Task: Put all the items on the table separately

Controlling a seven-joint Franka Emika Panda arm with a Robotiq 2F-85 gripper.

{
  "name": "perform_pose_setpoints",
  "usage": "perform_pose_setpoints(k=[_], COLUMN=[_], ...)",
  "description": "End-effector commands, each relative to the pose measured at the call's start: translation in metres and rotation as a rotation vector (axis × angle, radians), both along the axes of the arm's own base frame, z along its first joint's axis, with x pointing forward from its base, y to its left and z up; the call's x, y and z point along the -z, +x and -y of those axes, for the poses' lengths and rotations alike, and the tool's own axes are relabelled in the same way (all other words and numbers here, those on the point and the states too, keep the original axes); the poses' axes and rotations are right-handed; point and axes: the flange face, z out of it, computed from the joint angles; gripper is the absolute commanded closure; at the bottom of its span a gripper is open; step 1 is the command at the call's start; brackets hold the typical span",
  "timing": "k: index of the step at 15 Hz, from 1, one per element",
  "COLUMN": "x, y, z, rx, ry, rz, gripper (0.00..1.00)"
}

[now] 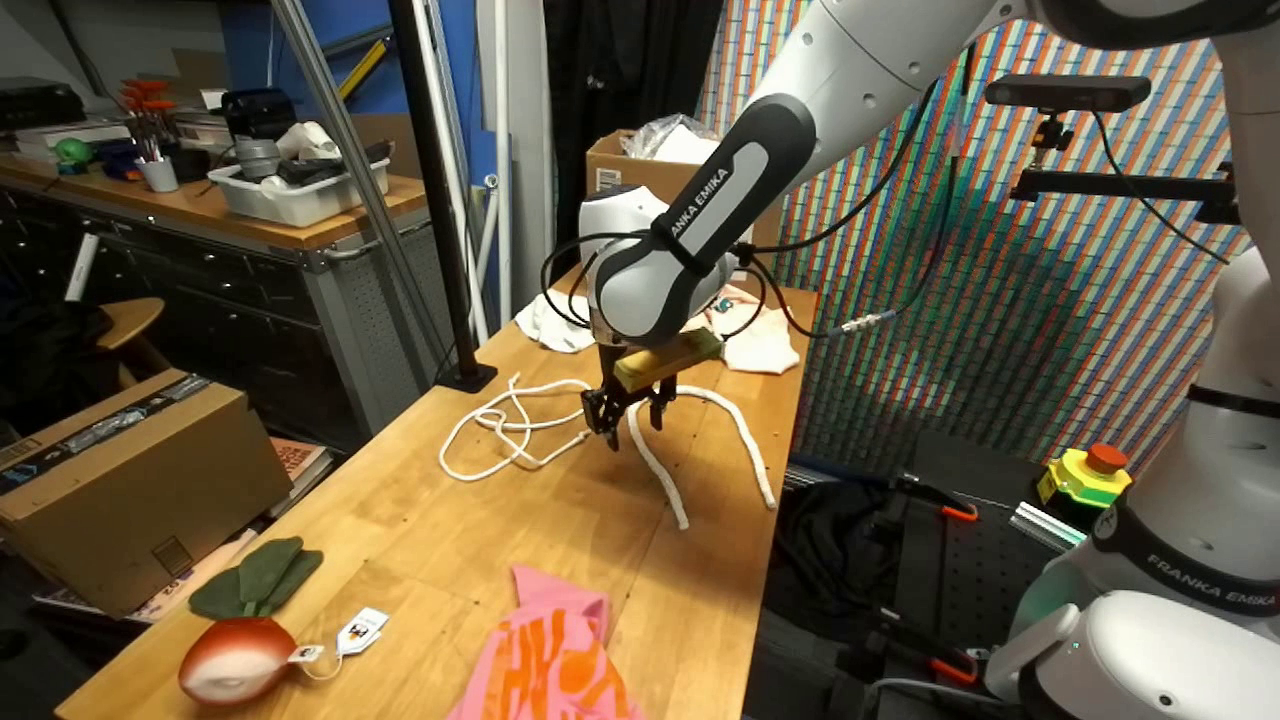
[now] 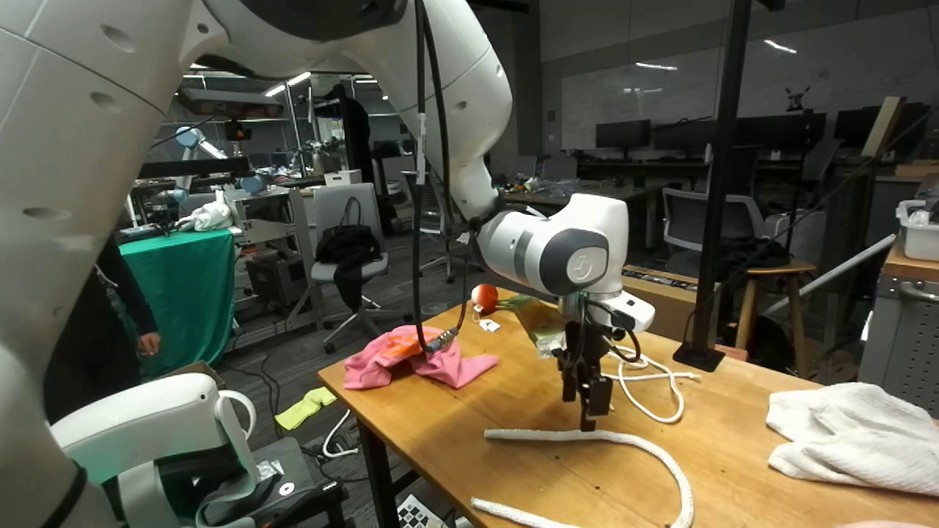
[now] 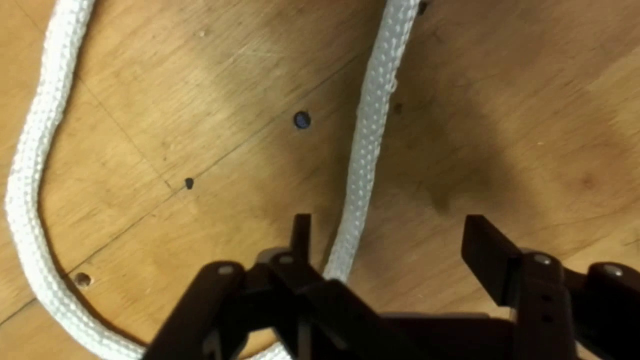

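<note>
A long butcher-block worktop (image 1: pixel 420 560) is running beneath a white Franka arm (image 1: pixel 860 70). A crumpled pink cloth (image 1: pixel 555 650) is lying near one end, a bunched white cloth (image 2: pixel 858 433) toward the opposite end. Between them, a braided white rope (image 3: pixel 369 135) is curving near a looped thin cord (image 1: pixel 510 427). The gripper (image 3: pixel 390 240) is hanging over the rope, its fingers standing apart on either side. Across from the pink cloth, dark green fabric leaves (image 1: pixel 265 570) are lying just beside a red-and-white ball (image 1: pixel 235 660) with a white tag (image 1: pixel 360 632).

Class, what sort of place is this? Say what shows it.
Probably a robotics lab: a large robot arm over the table, a second, blue-jointed arm in the background, and a red stop button.
</note>
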Motion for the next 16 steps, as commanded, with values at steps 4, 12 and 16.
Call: perform_pose_setpoints(k=[4,12,16], x=[-0.087,-0.185,-0.213], y=[-0.026,-0.097,-0.132], z=[-0.036,-0.007,0.028], rx=[-0.308,-0.682,-0.775], ry=[0.079,0.173,0.226], rz=[-0.045,0.101,0.261], gripper=[0.00,0.00,0.00])
